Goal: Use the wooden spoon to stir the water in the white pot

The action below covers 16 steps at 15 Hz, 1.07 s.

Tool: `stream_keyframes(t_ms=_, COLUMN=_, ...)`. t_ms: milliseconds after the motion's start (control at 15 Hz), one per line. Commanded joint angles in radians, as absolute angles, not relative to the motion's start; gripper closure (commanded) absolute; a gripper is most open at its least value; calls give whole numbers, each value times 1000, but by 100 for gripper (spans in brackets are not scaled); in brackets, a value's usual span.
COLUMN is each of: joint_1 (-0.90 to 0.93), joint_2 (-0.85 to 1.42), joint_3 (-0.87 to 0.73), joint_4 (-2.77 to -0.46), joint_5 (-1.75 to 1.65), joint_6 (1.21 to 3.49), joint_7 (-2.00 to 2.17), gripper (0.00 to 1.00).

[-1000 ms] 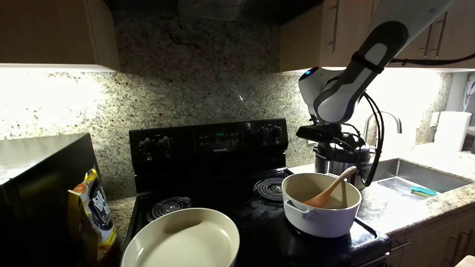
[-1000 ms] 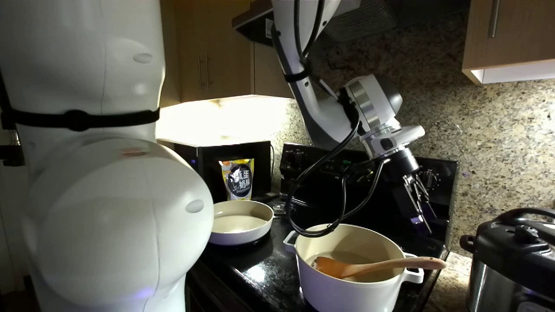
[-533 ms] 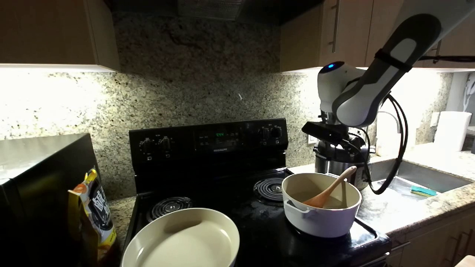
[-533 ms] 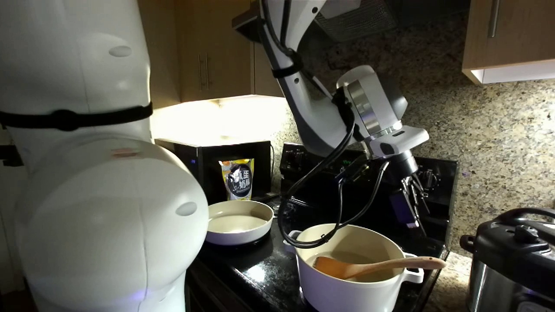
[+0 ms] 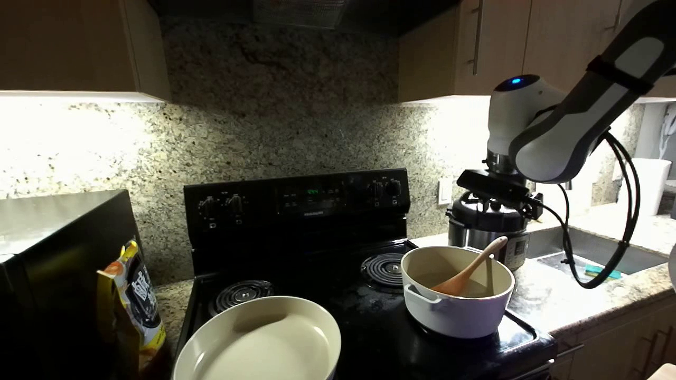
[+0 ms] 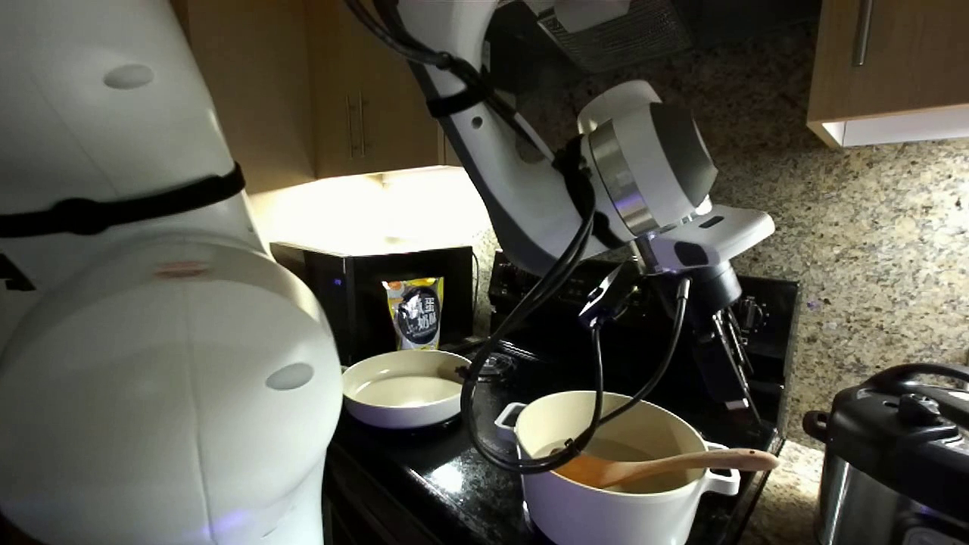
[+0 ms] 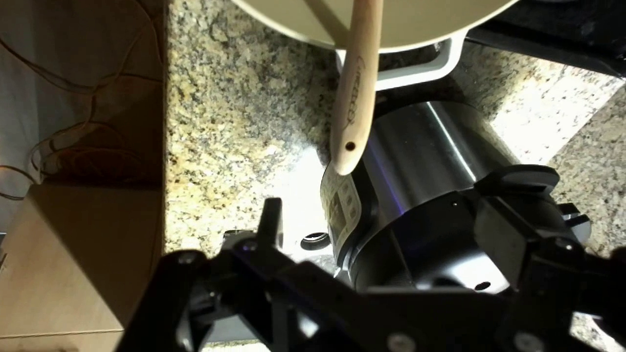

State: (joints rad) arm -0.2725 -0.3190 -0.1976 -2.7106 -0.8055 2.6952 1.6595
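Observation:
The wooden spoon (image 5: 472,272) leans in the white pot (image 5: 454,319), its handle resting over the rim. In an exterior view, the spoon (image 6: 681,463) slopes to the right out of the pot (image 6: 606,515), and the water (image 6: 636,453) shows as a dim tan surface. In the wrist view, the spoon's handle end (image 7: 359,93) points toward my gripper (image 7: 384,217), which is open with nothing between its fingers. In an exterior view, my gripper (image 6: 743,401) hangs above and behind the handle, apart from it.
A black-and-steel cooker (image 5: 488,237) stands right beside the pot; in the wrist view the cooker (image 7: 430,161) lies beneath my fingers. A shallow cream dish (image 5: 264,338) sits on the stove. A sink (image 5: 607,245) is at the right. My cable (image 6: 492,454) hangs over the pot.
My arm and gripper have moved right in an exterior view, uncovering the cooker's lid. The hanging cable has swung with the arm. Spoon and pot have not moved.

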Motion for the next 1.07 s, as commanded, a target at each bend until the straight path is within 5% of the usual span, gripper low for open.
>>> stream_keyframes(t_ms=0, joint_1=-326, joint_2=-430, joint_3=-199, joint_4=-2777, joint_5=-794, joint_6=2705, joint_7=1502, gripper=0)
stream_keyframes(t_ms=533, joint_1=-287, joint_2=-504, joint_3=-198, joint_4=-2772, joint_5=-550, joint_6=2665, joint_7=1043, gripper=0)
stream_keyframes(t_ms=1000, joint_1=-389, joint_2=-467, joint_3=-106, joint_4=-2755, joint_5=-552, joint_6=2694, joint_7=1109, gripper=0)
